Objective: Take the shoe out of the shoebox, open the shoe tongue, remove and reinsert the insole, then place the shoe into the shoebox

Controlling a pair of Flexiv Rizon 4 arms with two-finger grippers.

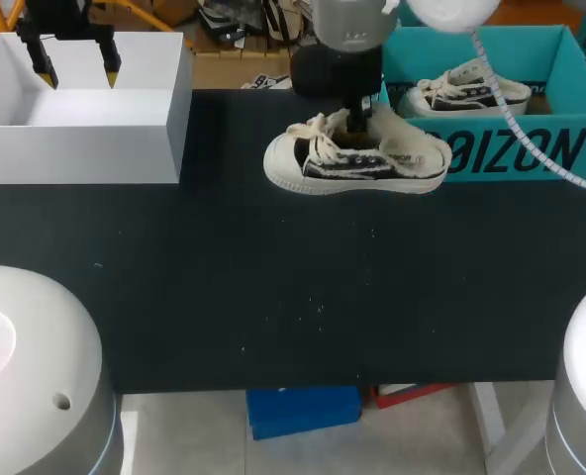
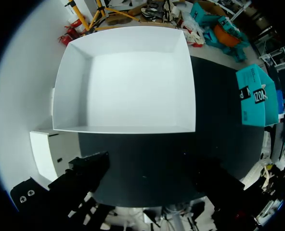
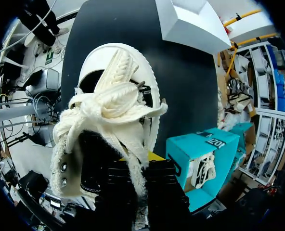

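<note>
High above the far middle of the table (image 1: 273, 297), just beside the teal shoebox (image 1: 570, 148) but outside it, the shoe (image 1: 357, 158) is held in the air by the right gripper. Its white toe cap is turned towards my left side. Its cream laces are bunched loosely over the tongue, and its upper edge is frayed.

The shoe is met from above by the right gripper (image 3: 141, 168). The gripper is drawn narrow at the shoe's opening – a frayed strip of the upper is pinched between the two dark fingers, as the right wrist view shows.

A second shoe (image 1: 466, 91) of the same kind is seen lying inside the shoebox.

Well apart from all this, the left gripper (image 1: 77, 71) is held above the white box (image 1: 85, 124) at the table's far left – its yellow tips spread wide, over the box's open inside.
</note>
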